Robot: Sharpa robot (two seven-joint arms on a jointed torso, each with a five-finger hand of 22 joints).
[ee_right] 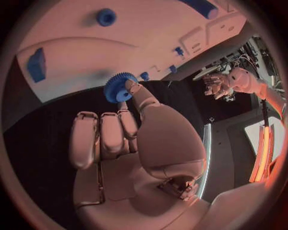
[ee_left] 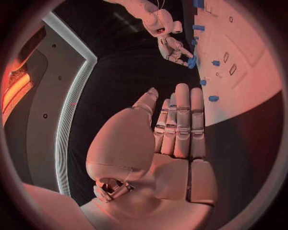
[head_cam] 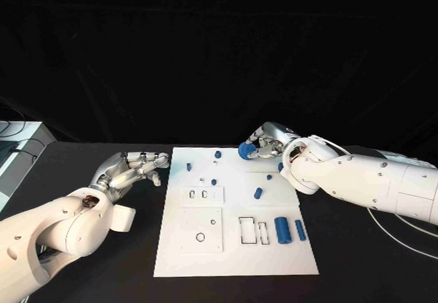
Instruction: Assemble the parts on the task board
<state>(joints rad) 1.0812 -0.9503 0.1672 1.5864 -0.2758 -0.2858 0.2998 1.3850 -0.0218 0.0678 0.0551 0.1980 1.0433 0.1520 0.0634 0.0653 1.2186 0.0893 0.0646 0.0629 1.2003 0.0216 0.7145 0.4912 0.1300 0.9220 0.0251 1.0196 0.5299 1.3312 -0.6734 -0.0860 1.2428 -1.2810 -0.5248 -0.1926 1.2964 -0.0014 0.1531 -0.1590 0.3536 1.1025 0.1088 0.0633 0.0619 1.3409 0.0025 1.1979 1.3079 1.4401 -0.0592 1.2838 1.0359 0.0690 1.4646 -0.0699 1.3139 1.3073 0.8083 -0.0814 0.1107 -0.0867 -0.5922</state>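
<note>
The white task board (head_cam: 237,257) lies in the middle of the black table. My right hand (head_cam: 269,143) hovers at the board's far right corner and pinches a blue gear (head_cam: 246,150) between thumb and finger; the right wrist view shows the gear (ee_right: 119,87) at the fingertips of that hand (ee_right: 129,129). My left hand (head_cam: 138,169) sits just off the board's left edge, fingers stretched out and holding nothing, as the left wrist view of this hand (ee_left: 174,129) confirms. Two blue cylinders (head_cam: 282,230) lie side by side near the board's right edge.
Several small blue pegs (head_cam: 218,153) stand or lie on the far half of the board, with another blue piece (head_cam: 259,193) near its middle. Rectangular and round recesses (head_cam: 204,194) mark the board's left and near parts. Cables and equipment (head_cam: 7,142) sit at the table's far left.
</note>
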